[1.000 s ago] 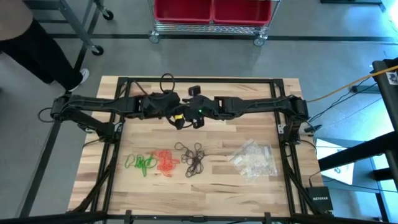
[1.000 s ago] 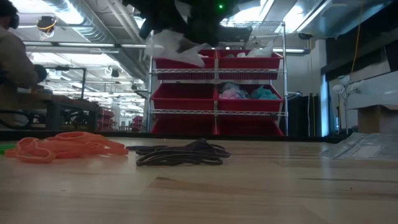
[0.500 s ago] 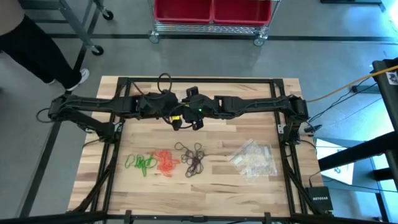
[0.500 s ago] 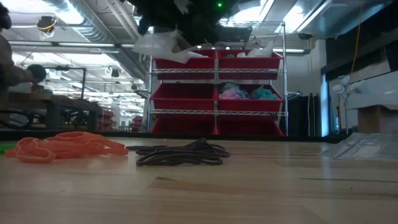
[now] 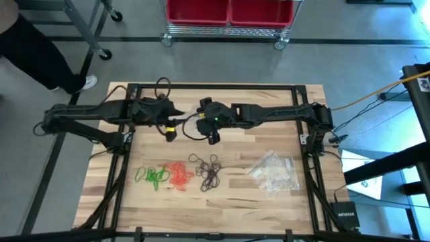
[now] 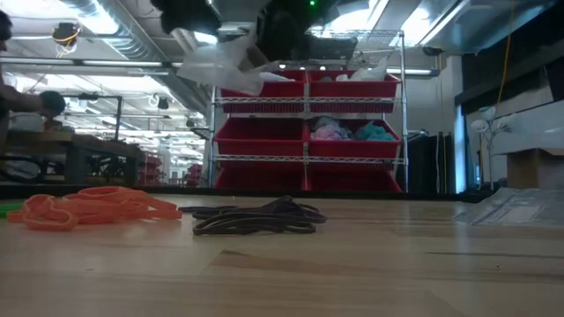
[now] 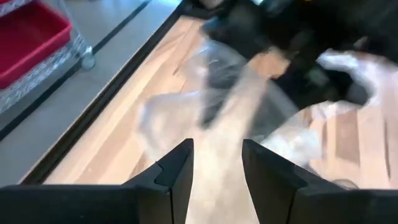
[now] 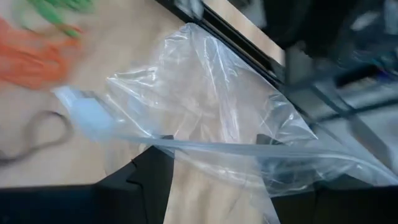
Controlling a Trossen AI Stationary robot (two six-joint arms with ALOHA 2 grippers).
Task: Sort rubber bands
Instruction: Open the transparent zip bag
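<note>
above the far middle of the wooden table (image 5: 228, 144) the two arms meet, and a clear plastic bag (image 8: 205, 112) hangs between them. the right gripper (image 5: 212, 129) has its fingers spread under the bag's rim, with the film draped across both of them in the right wrist view; whether it truly pinches the film i cannot tell. the left gripper (image 5: 170, 128) sits just to the left of it, its two dark fingers (image 7: 177, 171) parted with a clear gap between them and nothing in that gap; the bag shows ahead of them, blurred, apart from the tips. in the low view the bag (image 6: 220, 66) dangles well above the tabletop, under the dark arms.

the rubber bands lie on the near half of the table in three heaps by colour: the green rubber bands (image 5: 152, 176) farthest left, the orange-red rubber bands (image 5: 179, 173) touching them on the right, and the black rubber bands (image 5: 208, 169) just beside those, toward the middle. none of them is in the bag or in either gripper. a pile of further clear bags (image 5: 274, 173) lies well apart on the right side of the table

beyond the table stands a wire rack with red bins (image 6: 304, 132), and a person's dark leg and white shoe (image 5: 84, 83) show at the far left corner
</note>
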